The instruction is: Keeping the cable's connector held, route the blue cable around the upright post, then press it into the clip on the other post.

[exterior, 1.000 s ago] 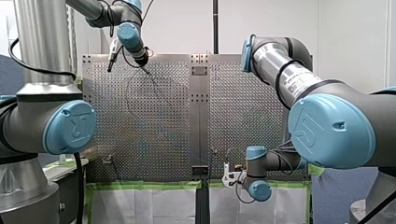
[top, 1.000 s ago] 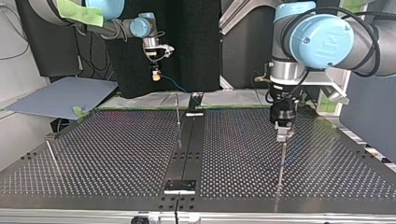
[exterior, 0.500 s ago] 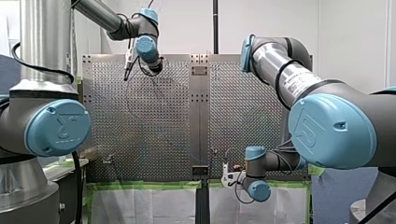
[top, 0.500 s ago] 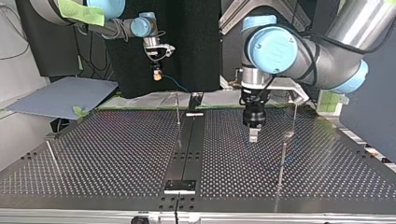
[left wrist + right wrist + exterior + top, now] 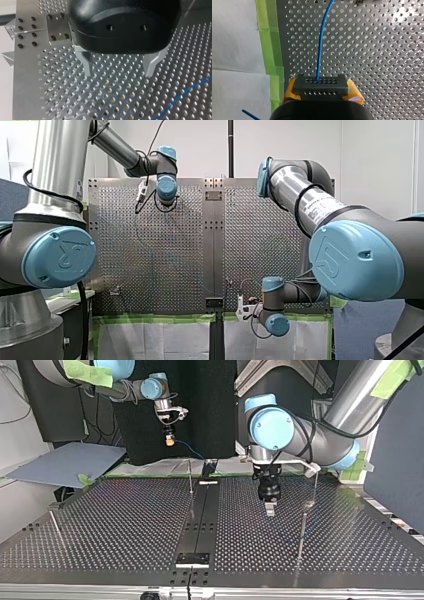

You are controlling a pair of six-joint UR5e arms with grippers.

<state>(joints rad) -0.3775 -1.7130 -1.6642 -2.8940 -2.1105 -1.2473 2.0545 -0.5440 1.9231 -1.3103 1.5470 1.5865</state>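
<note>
here, perforated table (image 5: pixel 125 525), green tape (image 5: pixel 265 37) edging, blue cable (image 5: pixel 320 55) across

Your table (image 5: pixel 125 525) is a big flat metal sheet full of little holes. A dark strip (image 5: pixel 200 520) runs down its middle. In the top view a small shiny plate (image 5: pixel 192 559) sits at the strip's near end. Thin posts stand up from the table: a middle post (image 5: pixel 190 477) just beside the strip, a right post (image 5: pixel 302 532) and a left post (image 5: pixel 56 527) near the side edge. Green tape (image 5: pixel 265 37) lines one edge. A thin blue cable (image 5: pixel 185 93) runs over the holes.
</note>
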